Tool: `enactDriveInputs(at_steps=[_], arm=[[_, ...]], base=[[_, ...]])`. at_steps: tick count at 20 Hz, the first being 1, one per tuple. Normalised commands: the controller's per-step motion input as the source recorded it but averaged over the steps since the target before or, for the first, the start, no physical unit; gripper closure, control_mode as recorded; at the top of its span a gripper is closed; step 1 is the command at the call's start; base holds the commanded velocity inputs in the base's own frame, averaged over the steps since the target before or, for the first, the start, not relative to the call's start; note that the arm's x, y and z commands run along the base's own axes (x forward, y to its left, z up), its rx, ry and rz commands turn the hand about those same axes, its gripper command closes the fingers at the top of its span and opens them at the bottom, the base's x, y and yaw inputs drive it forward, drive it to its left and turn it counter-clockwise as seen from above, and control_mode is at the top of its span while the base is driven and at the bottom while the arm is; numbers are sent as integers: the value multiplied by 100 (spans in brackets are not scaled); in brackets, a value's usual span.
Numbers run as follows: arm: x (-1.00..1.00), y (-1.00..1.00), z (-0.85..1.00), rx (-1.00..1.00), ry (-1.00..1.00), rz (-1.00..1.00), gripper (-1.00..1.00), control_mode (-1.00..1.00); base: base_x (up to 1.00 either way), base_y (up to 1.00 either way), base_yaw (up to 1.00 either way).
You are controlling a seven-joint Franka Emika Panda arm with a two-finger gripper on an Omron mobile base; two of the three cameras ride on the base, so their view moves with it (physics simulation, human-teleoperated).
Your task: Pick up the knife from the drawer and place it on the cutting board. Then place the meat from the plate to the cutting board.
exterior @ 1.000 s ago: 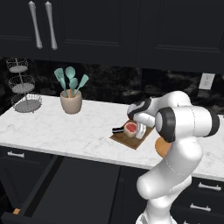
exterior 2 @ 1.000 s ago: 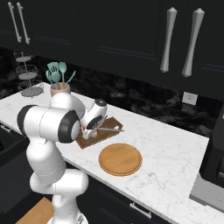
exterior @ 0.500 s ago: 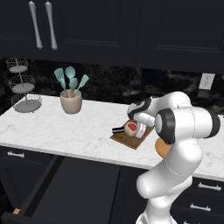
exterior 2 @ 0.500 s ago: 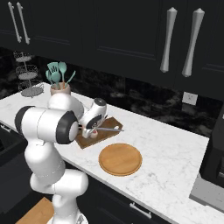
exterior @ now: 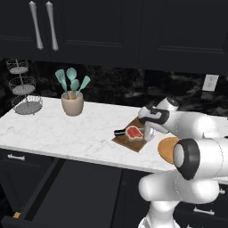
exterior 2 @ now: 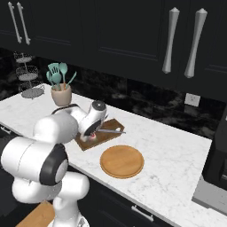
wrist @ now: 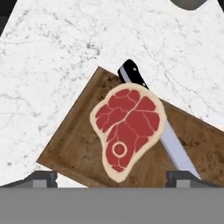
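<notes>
Wooden cutting board (wrist: 74,148) on the bench (exterior: 67,129) already carries both the knife (wrist: 168,142) and the meat (wrist: 127,127), while the fingers (wrist: 43,177) stand spread wide above, gripping nothing, so the job looks finished.

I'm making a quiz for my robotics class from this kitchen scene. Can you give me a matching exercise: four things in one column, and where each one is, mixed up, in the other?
Things:
1. meat
2. knife
3. plate
4. gripper

Places or states:
A. bare, on the counter beside the board
B. flat on the cutting board, red side up
C. open, just above the meat
D. on the board, handle sticking out past its edge

Pairs: 1-B, 2-D, 3-A, 4-C
</notes>
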Motion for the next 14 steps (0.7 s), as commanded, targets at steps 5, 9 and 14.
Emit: enactDriveInputs(at_steps=[5, 9, 14], arm=[[-49, -15, 60, 0, -16, -6, -100, -100], [-32, -16, 71, 0, -10, -8, -100, -100], [-4, -26, 84, 1, -1, -6, -100, -100]], base=[[0, 0, 0], [0, 0, 0], [0, 0, 0]])
